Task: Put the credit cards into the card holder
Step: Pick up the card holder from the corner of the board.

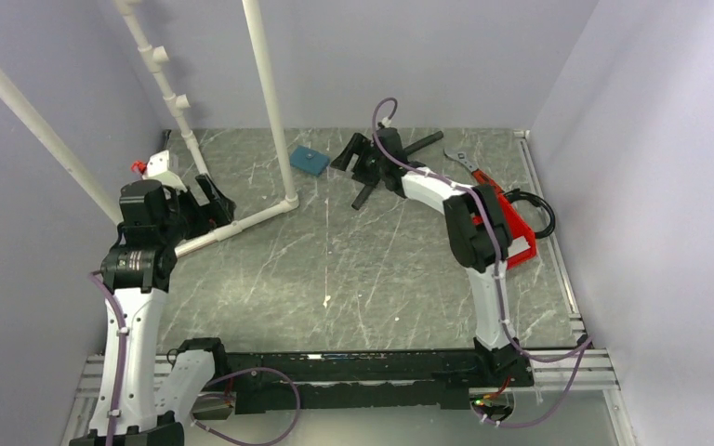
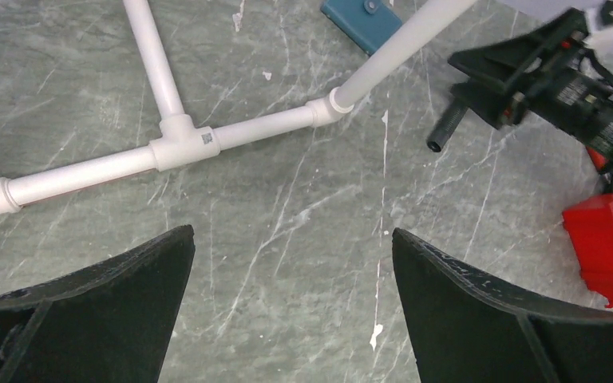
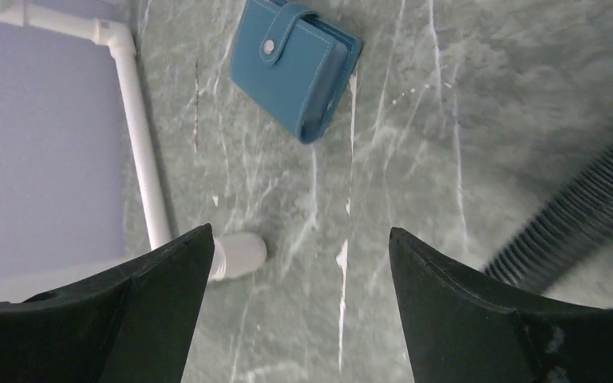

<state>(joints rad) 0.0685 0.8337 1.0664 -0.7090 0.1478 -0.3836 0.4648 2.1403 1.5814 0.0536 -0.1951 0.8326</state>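
White pipe frame on grey marbled table, red bin at right, wrench just behind it

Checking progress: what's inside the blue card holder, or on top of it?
The card holder lies shut, snap tab fastened; nothing sits on top. Inside is hidden.

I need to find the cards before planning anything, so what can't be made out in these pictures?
- Credit cards: seen in no view.
- Inside of the red bin: in the top view the right arm covers most of it; in the left wrist view the right edge cuts it off.
- Pockets of the card holder: hidden, since it lies snapped shut in the right wrist view.
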